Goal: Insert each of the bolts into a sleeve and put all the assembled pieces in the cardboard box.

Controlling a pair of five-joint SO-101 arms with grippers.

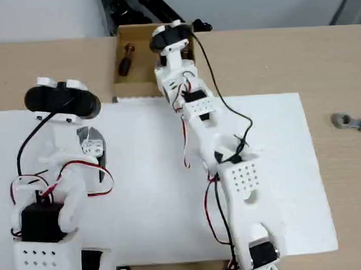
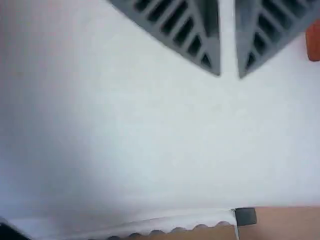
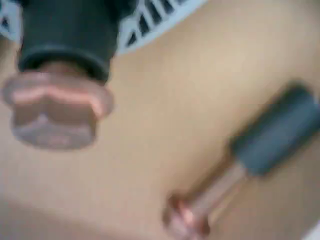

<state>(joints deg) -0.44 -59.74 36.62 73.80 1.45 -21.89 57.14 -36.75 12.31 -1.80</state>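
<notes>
Pale wooden bench [image 1: 320,59] carries a white sheet [image 1: 146,172]; the cardboard box [image 1: 134,89] sits at the far edge, left of centre, with one assembled piece [image 1: 126,58] lying inside; the right jaws, over the box, are clenched on a second piece [image 3: 60,75], its bolt head poking from the black sleeve; the left jaws hang over the sheet's left side, nearly closed on nothing. By my judgement one piece is delivered and the second needs only lowering and release; whether more remain I cannot tell.
</notes>
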